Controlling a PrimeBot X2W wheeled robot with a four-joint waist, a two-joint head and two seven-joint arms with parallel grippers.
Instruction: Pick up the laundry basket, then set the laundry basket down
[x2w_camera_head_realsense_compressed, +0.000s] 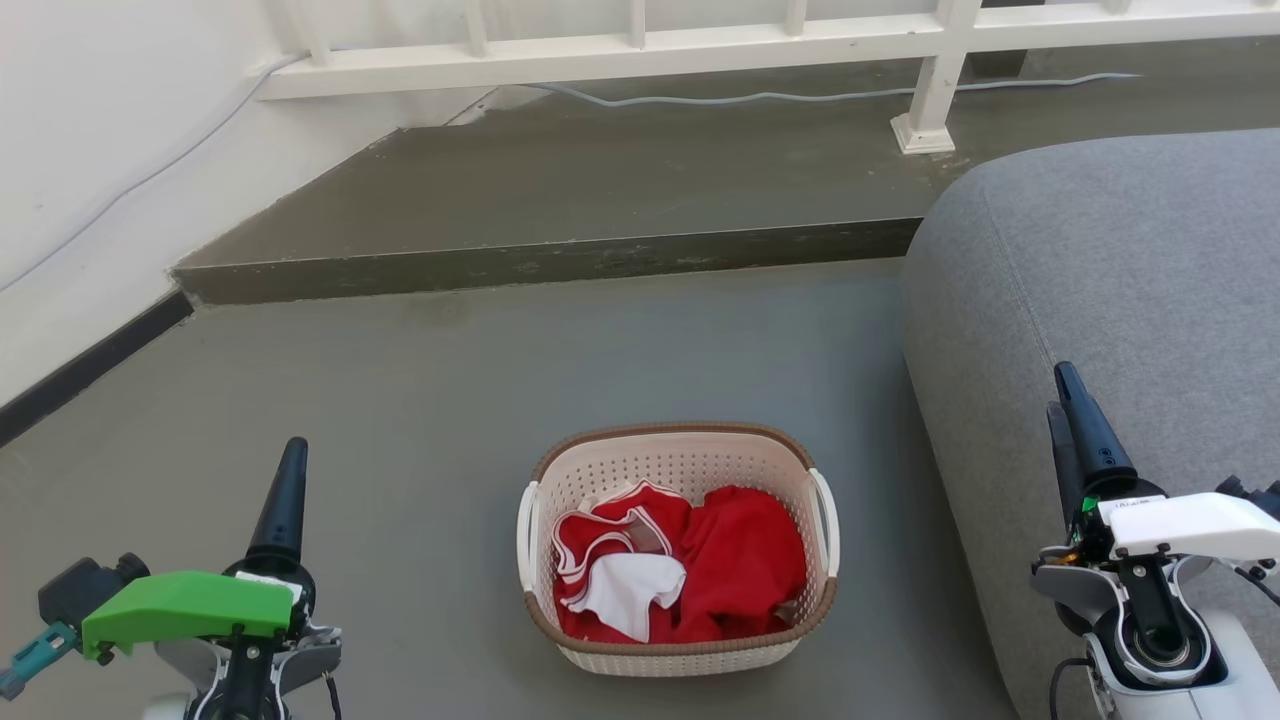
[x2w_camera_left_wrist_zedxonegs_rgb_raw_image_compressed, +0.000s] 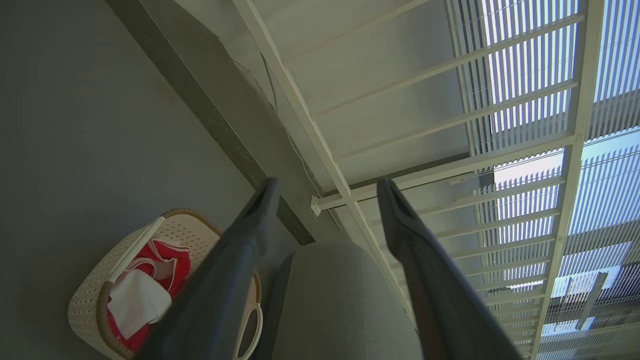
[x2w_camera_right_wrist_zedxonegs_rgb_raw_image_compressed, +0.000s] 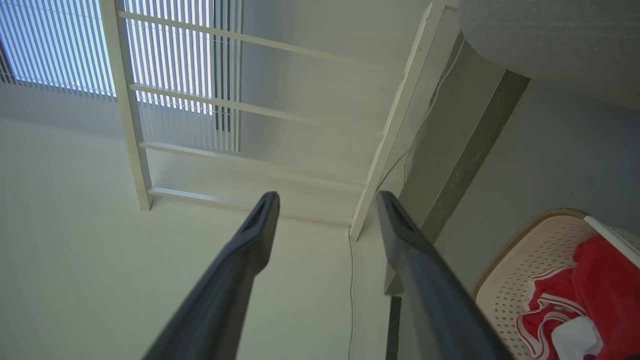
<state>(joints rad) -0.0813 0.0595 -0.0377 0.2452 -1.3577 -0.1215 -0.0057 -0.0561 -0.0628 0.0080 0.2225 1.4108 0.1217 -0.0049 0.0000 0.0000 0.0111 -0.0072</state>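
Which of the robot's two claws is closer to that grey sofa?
Right. The right gripper hovers beside the grey sofa, overlapping it in the head view. The left gripper is across the laundry basket, on its far side from the sofa.

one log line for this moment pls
phase: pre-grasp | laundry basket: on floor, red clothes inside | left gripper: open, empty | right gripper: open, empty

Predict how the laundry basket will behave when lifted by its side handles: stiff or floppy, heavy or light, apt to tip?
The laundry basket looks like moulded perforated plastic, so probably stiff. It holds only a few clothes, so likely light. Lifted by one handle alone, it would probably tilt.
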